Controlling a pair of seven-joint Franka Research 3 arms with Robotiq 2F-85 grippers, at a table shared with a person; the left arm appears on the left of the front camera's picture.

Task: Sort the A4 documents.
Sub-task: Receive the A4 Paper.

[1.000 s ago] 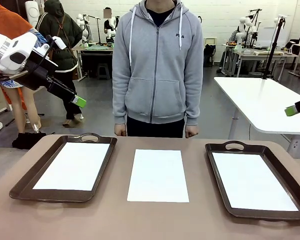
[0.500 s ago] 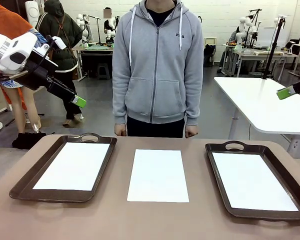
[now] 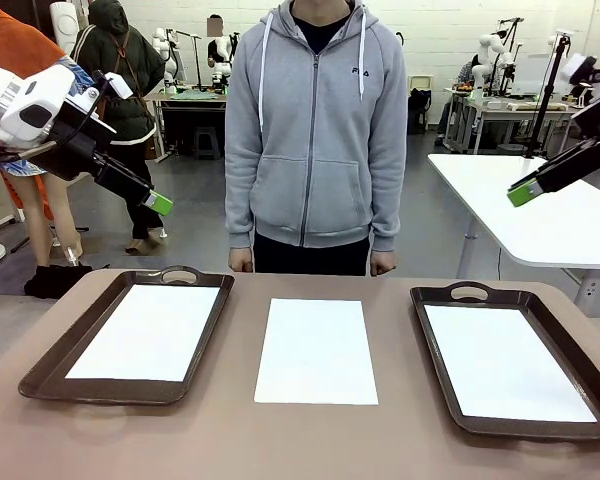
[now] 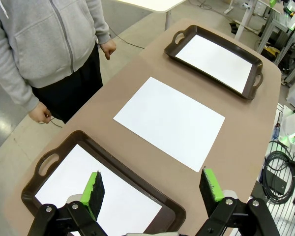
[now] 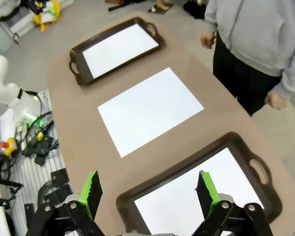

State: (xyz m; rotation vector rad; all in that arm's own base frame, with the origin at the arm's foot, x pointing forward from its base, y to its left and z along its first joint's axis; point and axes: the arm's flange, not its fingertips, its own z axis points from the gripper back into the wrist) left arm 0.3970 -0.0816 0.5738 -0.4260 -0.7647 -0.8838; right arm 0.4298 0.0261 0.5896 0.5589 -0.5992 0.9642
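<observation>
Lying flat on the bare tabletop [image 3: 230,430], between two dark brown handled trays, the middle sheet [image 3: 316,350] is the one of the A4 documents that sits in no tray. Two more white sheets are already inside, one in the left tray [image 3: 50,368] and one in the right tray [image 3: 425,340], each a little smaller than its tray floor.

The loose sheet looks thin, light and limp. It hugs the surface with no corner raised, so a straight pinch from above would probably find nothing to get under. A better bet (judging from how it lies) is to press one pad near a short edge and drag until the paper buckles, or to slide it past the tabletop's rim and nip the overhang. It will crease easily and may flutter if carried fast.

The left tool [image 4: 152,187] hangs high over the left tray with its green pads spread wide, holding nothing. The right tool [image 5: 149,189] is likewise spread and empty above the right tray. A person in a grey hoodie stands at the far side, hands [image 3: 241,261] down and loosely closed, just beyond the tabletop's far edge
</observation>
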